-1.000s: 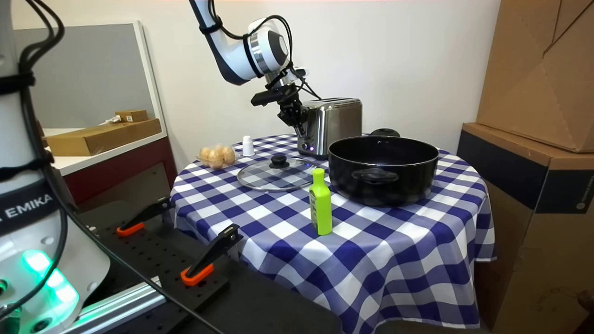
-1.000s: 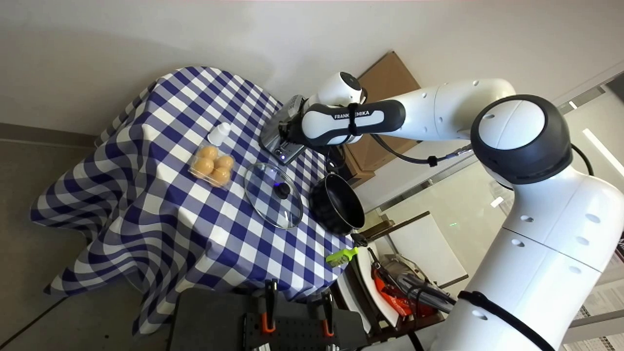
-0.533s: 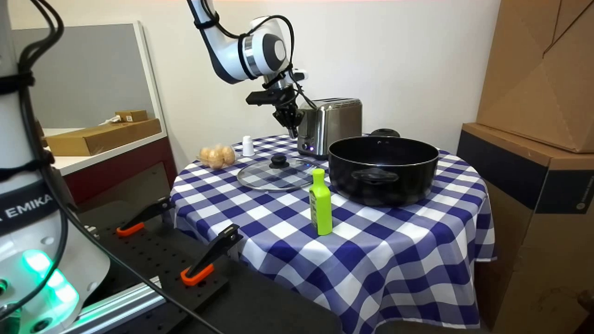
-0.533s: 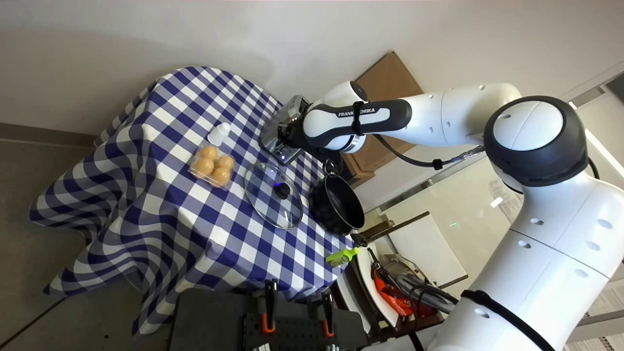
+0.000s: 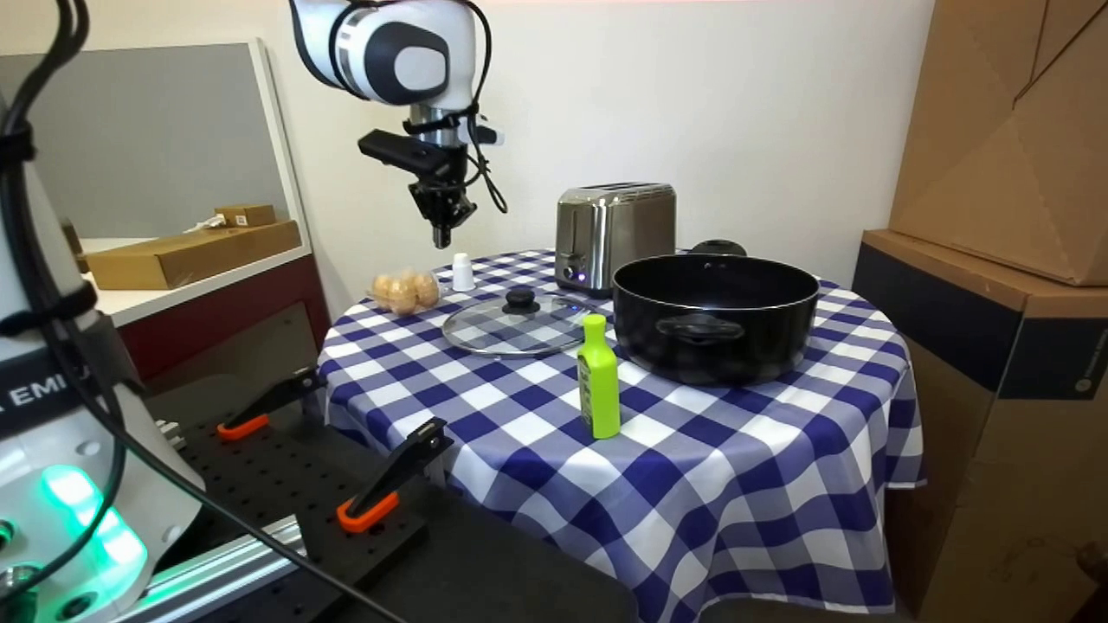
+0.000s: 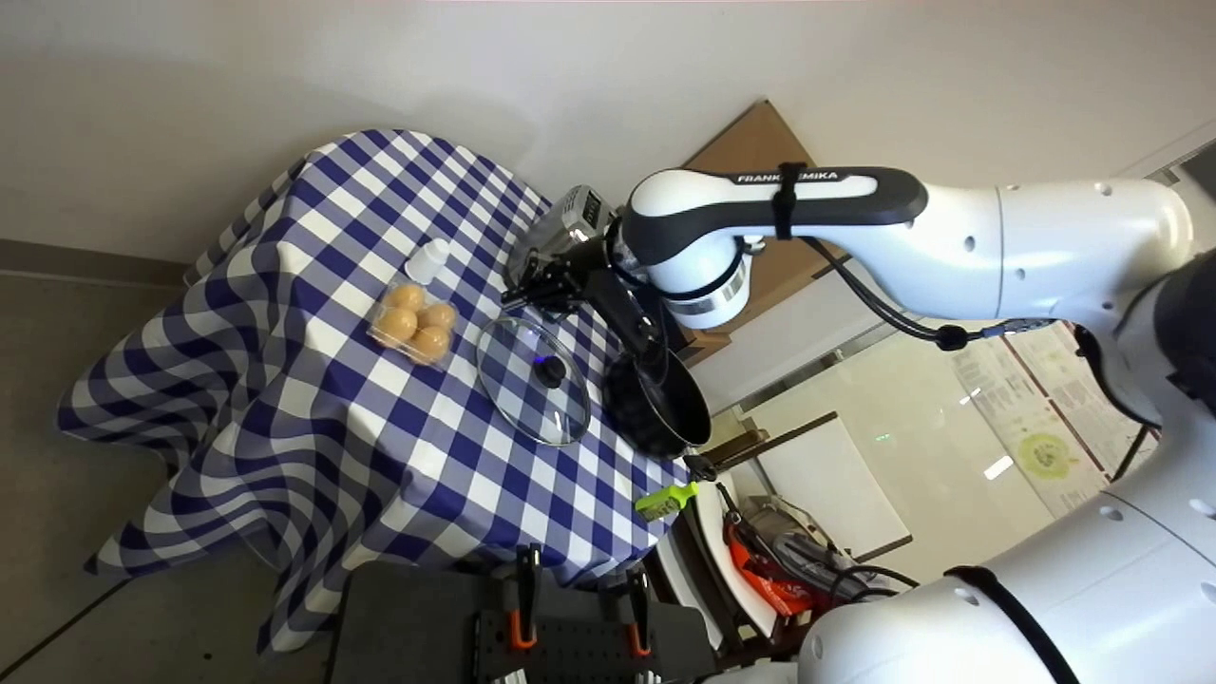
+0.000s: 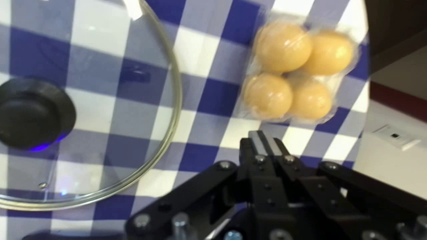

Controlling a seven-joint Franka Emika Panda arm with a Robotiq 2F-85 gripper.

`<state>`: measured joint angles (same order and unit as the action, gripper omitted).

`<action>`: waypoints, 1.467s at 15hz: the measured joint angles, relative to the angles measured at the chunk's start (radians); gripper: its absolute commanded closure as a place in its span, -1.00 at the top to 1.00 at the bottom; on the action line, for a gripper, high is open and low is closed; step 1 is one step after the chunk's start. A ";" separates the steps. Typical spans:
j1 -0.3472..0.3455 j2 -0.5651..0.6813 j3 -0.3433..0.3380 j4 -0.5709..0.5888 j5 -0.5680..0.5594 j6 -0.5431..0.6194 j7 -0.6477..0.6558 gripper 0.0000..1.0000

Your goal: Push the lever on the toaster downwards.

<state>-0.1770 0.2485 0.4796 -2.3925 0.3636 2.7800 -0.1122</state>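
Arm point(image 5: 407, 65) has swung clear of the toaster point(image 5: 616, 234), which hasn't shifted: upright, near the black pot point(image 5: 727, 350). Gripper point(image 7: 264, 140) clenched on nothing, hanging above the lid point(image 5: 519, 330) and egg pack point(image 5: 403, 292) area. Lever can't be picked out; purple front light point(image 5: 582, 276) is on (same a second ago). Push probably done, arm backing off; if lever's up, another approach needed.

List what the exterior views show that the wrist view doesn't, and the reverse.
Only the exterior views show the toaster's slotted top, the black pot and the green bottle.
Only the wrist view picks out screw heads on the gripper.
All three share the gripper, the glass lid, the egg-like things and the checked tablecloth.
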 measured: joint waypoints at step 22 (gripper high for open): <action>0.043 -1.157 -0.525 -0.346 -0.251 -0.989 0.159 0.53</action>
<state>-0.1340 -0.9083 -0.0456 -2.7386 0.1128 1.7909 0.0466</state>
